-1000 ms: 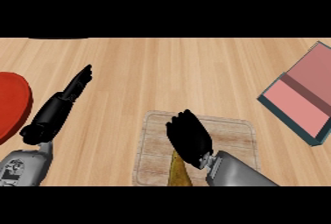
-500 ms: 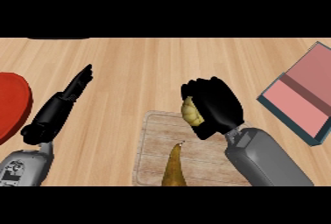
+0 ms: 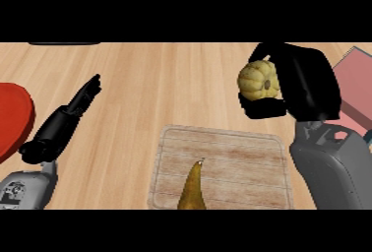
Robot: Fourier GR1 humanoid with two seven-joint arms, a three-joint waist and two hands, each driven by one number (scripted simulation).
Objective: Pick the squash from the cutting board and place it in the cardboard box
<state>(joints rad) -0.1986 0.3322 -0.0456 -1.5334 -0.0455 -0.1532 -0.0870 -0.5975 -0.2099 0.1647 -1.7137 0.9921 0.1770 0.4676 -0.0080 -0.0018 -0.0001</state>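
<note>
My right hand [image 3: 305, 81] is raised above the counter, beyond the cutting board's far right corner, with its fingers curled round a pale yellow squash [image 3: 259, 80]. The wooden cutting board [image 3: 240, 152] lies at the lower middle. A slim yellow-brown pointed vegetable [image 3: 193, 189] still lies on its near part. The box [image 3: 354, 83], pink inside with a dark teal rim, shows at the right edge, partly hidden behind my right hand. My left hand [image 3: 69, 115] rests open at the left, fingers straight and pointing away.
A red plate [image 3: 13, 115] sits at the left edge, close to my left forearm. A dark object [image 3: 64, 43] peeks in at the top left. Bare wooden counter [image 3: 167, 83] stretches between the two hands.
My right hand closed on the squash on the board, lifted it and carried it up and to the right, toward the box. The left hand has not moved.
</note>
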